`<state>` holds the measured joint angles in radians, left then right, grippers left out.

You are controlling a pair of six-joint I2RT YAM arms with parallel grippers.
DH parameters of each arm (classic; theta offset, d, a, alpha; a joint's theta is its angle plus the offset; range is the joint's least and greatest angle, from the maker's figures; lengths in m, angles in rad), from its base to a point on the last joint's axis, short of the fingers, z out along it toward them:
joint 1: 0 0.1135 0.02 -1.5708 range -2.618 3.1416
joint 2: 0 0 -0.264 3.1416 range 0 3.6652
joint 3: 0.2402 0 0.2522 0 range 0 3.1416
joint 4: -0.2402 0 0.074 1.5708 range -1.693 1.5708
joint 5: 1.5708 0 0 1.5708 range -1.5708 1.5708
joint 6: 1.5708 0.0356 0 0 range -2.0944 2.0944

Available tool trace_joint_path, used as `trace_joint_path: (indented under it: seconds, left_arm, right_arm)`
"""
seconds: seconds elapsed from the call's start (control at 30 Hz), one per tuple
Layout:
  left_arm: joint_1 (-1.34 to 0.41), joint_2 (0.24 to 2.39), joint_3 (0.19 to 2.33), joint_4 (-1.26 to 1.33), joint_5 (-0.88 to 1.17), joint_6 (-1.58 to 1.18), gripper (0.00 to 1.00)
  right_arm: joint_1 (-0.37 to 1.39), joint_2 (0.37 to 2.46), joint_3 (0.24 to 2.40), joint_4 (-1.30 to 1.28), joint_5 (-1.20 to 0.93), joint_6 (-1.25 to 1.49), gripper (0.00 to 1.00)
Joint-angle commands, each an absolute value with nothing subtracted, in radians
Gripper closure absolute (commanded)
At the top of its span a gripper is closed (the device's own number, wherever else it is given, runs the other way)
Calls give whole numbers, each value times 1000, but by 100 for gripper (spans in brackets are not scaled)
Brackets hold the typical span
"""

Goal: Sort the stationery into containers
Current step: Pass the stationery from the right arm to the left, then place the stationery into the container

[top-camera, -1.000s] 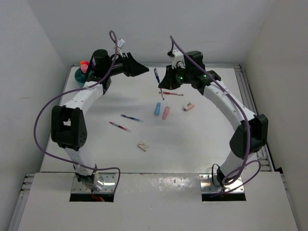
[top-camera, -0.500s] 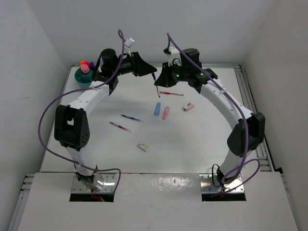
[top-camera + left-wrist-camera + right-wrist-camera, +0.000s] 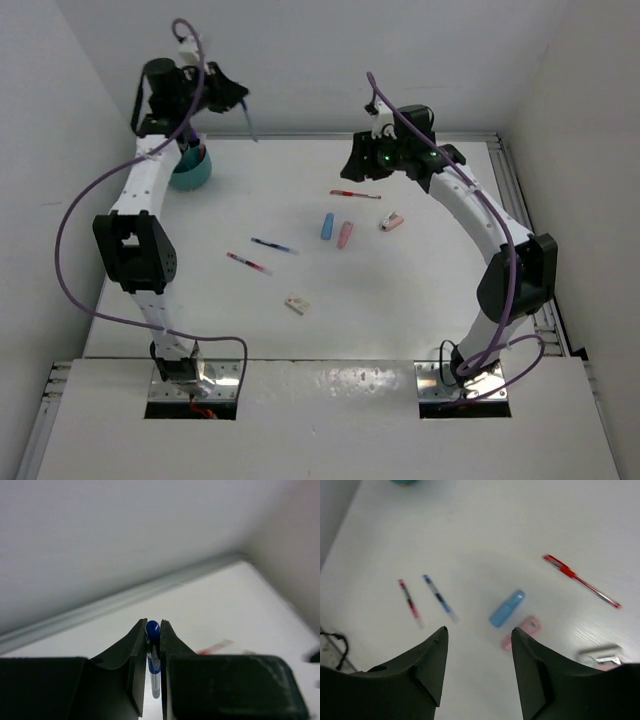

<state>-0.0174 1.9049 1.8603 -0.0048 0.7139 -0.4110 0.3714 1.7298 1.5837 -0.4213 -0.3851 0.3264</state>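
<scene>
White table point(image 3: 400, 300): left gripper point(image 3: 153, 627) is clamped tight on a blue pen point(image 3: 154, 662), up in the air near the teal cup point(image 3: 190, 172). Right gripper point(image 3: 479, 635) hangs open, holding nothing, near the red pen point(image 3: 580, 580).

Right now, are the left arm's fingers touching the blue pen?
Touching. The left wrist view shows the blue pen squeezed between the left fingers, both pressed against its sides with no gap.
</scene>
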Motion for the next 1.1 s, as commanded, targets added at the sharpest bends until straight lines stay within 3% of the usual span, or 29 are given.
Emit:
trace_joint_path:
  seconds: [0.0, 0.2, 0.67, 0.73, 0.83, 0.93, 1.07]
  left_arm:
    - [66, 1934, 1974, -207, 419, -27, 100]
    - [106, 2016, 2000, -152, 196, 162, 100]
    - [130, 2180, 2072, -183, 143, 218, 100]
    - [135, 2181, 2062, -187, 153, 207, 94]
    - [140, 2171, 2054, -196, 184, 183, 61]
    - [143, 2157, 2052, -212, 213, 178, 48]
    - [147, 2120, 2037, -235, 251, 155, 29]
  right_arm:
    - [330, 1683, 1533, -434, -258, 269, 47]
    - [282, 1703, 1488, -449, -206, 225, 48]
    - [255, 1752, 1522, -469, -190, 175, 49]
    - [253, 1769, 1538, -474, -190, 152, 50]
    - [250, 1837, 1581, -501, -209, 75, 53]
    - [245, 1894, 1646, -532, -259, -79, 63]
    - [244, 2038, 1780, -600, -291, -280, 65]
